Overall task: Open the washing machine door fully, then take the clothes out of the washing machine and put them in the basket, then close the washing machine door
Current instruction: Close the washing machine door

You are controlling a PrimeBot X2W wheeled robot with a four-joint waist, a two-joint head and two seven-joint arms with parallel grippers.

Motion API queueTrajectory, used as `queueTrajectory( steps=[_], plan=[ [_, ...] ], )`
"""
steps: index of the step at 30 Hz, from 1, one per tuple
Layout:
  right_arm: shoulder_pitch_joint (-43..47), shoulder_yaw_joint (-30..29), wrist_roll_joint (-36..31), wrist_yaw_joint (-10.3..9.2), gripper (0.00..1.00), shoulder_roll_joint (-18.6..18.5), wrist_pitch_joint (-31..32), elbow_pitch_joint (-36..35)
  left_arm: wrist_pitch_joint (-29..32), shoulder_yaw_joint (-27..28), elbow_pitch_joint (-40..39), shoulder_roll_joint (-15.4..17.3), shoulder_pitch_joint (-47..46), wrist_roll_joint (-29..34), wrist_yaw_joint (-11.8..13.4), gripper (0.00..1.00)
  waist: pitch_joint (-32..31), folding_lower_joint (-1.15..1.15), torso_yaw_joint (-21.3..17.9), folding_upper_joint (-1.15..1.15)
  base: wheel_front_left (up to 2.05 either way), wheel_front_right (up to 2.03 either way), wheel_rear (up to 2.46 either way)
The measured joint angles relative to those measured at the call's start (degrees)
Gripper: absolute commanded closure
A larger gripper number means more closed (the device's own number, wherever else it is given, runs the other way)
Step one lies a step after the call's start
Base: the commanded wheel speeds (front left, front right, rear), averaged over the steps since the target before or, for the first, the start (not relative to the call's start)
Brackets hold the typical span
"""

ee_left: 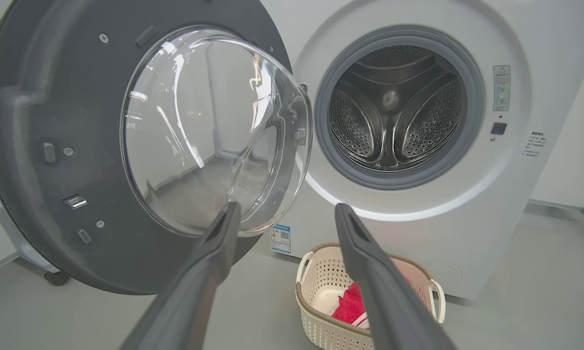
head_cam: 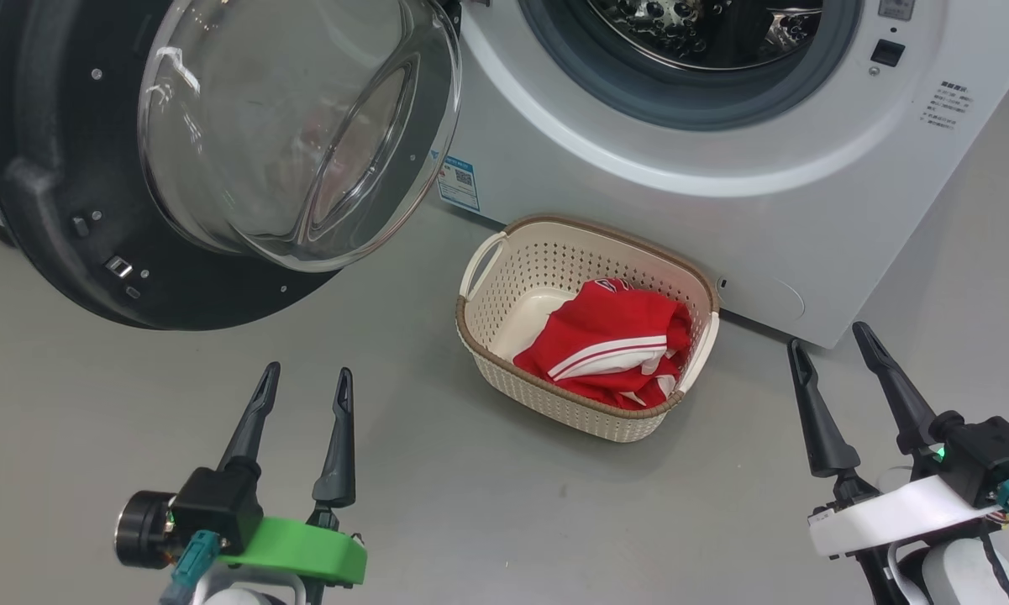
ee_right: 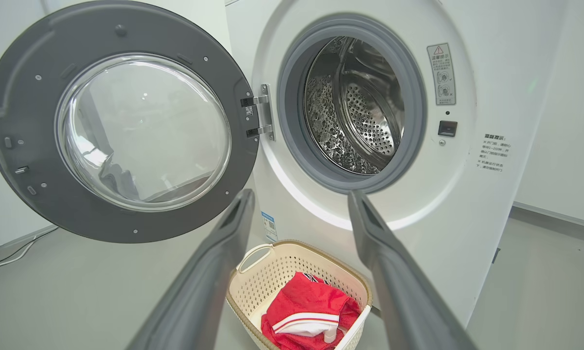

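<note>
Left gripper and right gripper, low in the frame, gape wide and empty, red clothes lie in the basket at centre, and the stiff, likely heavy door at upper left looks best pushed by its black rim, not its slick glass.

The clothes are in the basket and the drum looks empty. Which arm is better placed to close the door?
Likely the left. The washing machine door stands open on the robot's left, near the open left tool; the open right tool is to the right of the basket.
</note>
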Motion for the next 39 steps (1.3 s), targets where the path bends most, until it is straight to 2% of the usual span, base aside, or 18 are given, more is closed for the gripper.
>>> queueTrajectory(
  steps=[39],
  plan=[
    [0.0, 0.8, 0.0, 0.00, 0.00, 0.0, 0.0, 0.2, 0.0, 1.9, -1.5, 0.0, 1.6, 0.0, 0.7, 0.00, -0.4, 0.00, 0.1, 0.00, 0.00, 0.00, 0.00]
  ],
)
